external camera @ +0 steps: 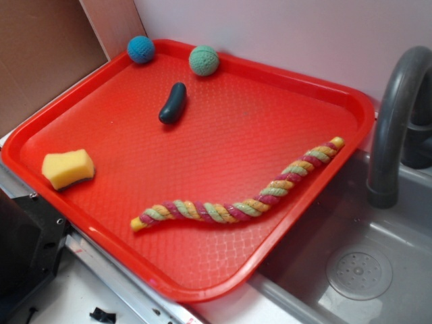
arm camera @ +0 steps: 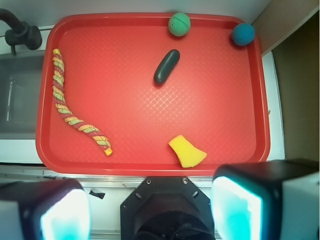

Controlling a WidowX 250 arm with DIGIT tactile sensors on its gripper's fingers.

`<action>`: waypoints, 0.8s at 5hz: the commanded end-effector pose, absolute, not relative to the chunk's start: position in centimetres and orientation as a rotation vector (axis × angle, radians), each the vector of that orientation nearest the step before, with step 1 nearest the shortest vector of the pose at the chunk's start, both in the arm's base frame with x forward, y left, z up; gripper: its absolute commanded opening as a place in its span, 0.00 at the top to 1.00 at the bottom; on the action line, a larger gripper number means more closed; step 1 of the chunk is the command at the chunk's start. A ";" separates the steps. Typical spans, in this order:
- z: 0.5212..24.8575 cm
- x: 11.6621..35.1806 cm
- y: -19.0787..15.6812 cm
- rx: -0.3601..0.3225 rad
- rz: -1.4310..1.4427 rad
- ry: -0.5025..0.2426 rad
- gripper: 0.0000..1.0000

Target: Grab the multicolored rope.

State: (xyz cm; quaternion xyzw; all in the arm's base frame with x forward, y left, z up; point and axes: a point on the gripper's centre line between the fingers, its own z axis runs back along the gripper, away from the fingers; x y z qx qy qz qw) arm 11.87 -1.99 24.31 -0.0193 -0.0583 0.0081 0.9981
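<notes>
You have a red textured plastic tray [arm camera: 150, 145] as your landmark, lying partly over the edge of a grey sink [external camera: 358, 270] with a dark grey curved faucet [external camera: 395, 121]. The multicolored rope [external camera: 246, 196], a twisted cord of yellow, pale green and magenta-pink strands, lies flat on the tray along the side nearest the sink, in a loose S-curve. One yellow tip sits close to the tray's corner by the faucet; the other points toward the middle of the tray's front edge. Nothing touches it.

Elsewhere on the tray you see a dark, rounded oblong piece [arm camera: 166, 66] near the middle of the far half, a green knitted ball [arm camera: 179, 24] against the far rim, a blue knitted ball [arm camera: 243, 34] in the far corner away from the sink, and a yellow sponge wedge [arm camera: 186, 151] near the front rim, well apart from the rope.

In the wrist view your gripper [arm camera: 150, 212] hangs over the white counter just outside the tray's front rim, with its two blurred fingers [arm camera: 235, 207] spread wide apart and nothing between them. It is well clear of the rope.
</notes>
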 end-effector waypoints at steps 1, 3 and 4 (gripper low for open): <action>24.3 11.9 -2.0 -0.039 0.016 -0.117 0.00; 22.4 14.5 -4.9 -0.007 -0.311 -0.220 0.00; 20.7 15.0 -7.5 -0.014 -0.553 -0.242 0.00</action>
